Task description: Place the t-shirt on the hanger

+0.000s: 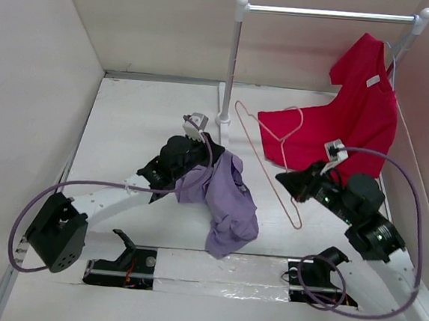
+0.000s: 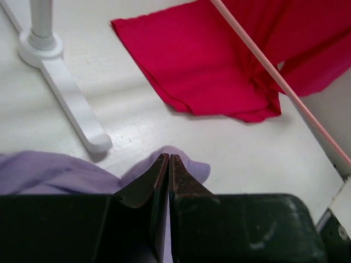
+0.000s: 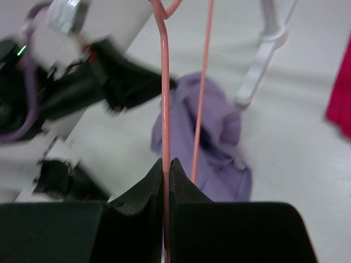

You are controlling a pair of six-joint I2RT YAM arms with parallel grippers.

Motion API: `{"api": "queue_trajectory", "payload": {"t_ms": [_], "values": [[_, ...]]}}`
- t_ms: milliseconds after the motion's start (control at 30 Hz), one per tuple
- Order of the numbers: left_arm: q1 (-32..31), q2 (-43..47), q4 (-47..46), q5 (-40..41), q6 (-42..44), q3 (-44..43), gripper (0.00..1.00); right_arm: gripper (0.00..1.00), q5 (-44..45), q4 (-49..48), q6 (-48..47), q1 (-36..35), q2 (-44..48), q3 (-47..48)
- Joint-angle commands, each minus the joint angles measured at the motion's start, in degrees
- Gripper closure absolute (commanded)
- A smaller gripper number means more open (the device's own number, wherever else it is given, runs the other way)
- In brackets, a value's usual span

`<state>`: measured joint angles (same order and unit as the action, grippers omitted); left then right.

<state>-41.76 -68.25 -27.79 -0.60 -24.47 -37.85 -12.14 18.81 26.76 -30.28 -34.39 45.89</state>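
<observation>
We are pressing the jaws of our left gripper (image 2: pixel 169 159) together on a fold of the lavender t-shirt (image 1: pixel 226 203), which is hanging bunched from them over the table (image 1: pixel 126 138), just in front of the foot of the white rail stand (image 1: pixel 235 57). Our right gripper (image 3: pixel 166 163) is clamping its jaws tight on 1 thin wire of the pink hanger (image 3: pixel 164 93), holding it tilted in the air just right of the t-shirt and apart from it. Beyond the hanger, the red t-shirt (image 1: pixel 354 113) is draping from the rail down onto the table.
</observation>
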Motion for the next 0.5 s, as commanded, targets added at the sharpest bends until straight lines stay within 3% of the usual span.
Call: {"api": "queue_trajectory", "payload": {"t_ms": [0, 167, 300, 467], "values": [[5.0, -4.5, -4.6, -0.9, -1.1, -7.0, 1.00, 1.00, 1.9, 10.8, 3.4, -4.5, 6.7, 2.0], [12.0, -10.9, -8.1, -7.8, -4.7, -9.7, 1.00, 1.00, 1.9, 22.5, 4.9, -8.6, 9.4, 7.4], [12.0, -13.7, -7.5, -7.8, -4.4, -12.4, 1.00, 1.00, 2.1, 32.2, 4.1, -8.7, 9.1, 12.0], [12.0, -13.0, -9.5, -9.5, -5.4, -10.8, 1.00, 1.00, 3.4, 35.8, 3.0, -8.7, 8.6, 11.5]]}}
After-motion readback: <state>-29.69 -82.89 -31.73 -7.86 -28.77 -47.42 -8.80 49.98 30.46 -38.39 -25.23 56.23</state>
